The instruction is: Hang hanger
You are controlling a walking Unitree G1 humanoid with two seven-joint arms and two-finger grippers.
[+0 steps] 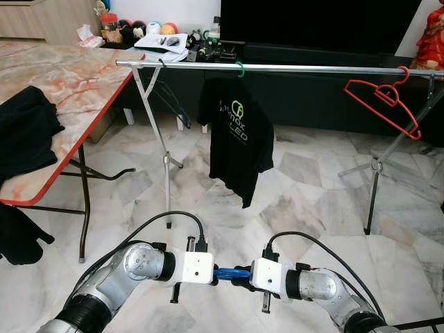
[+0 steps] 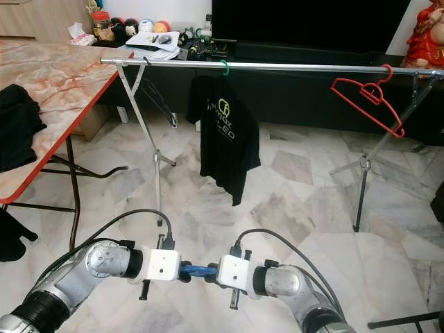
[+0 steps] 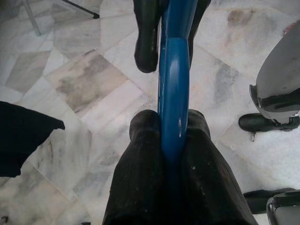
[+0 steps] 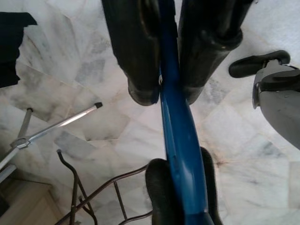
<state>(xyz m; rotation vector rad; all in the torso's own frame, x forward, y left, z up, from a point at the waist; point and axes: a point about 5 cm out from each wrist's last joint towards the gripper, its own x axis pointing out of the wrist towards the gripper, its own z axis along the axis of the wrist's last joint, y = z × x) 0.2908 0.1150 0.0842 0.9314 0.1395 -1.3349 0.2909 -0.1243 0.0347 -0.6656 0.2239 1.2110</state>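
1. two silver arms meet low in the left eye view, above the marble floor (image 1: 312, 208). the left gripper (image 1: 220, 272) and the right gripper (image 1: 243, 272) point at each other, and a blue hanger (image 1: 229, 273) spans the short gap between them, held well below the rail and nearer the robot than it. a long metal rail (image 1: 312, 68) on splayed legs crosses the scene behind. on it hang a black t-shirt (image 1: 236, 139) on a green hook (image 1: 240, 68), a red hanger (image 1: 383, 97) near the right end, and a thin dark hanger (image 1: 170, 97) near the left end. a marble-patterned table (image 1: 69, 83) with a red edge stands on the left, with a black cloth (image 1: 24, 132) lying on it.

2. right eye view: same layout, with the blue hanger between the two wrists. a dark tv cabinet (image 2: 312, 28) runs behind the rail, and a red figurine (image 2: 424, 35) stands at the far right.

3. left wrist view: the left gripper's two black fingers (image 3: 145, 173) are pressed against both sides of the blue hanger, clamped on it. the right gripper's fingers grip the same bar further along.

4. right wrist view: the right gripper's fingers (image 4: 136, 56) are closed onto the blue hanger from both sides, over the floor. the left gripper's fingertips hold the bar at its other end.
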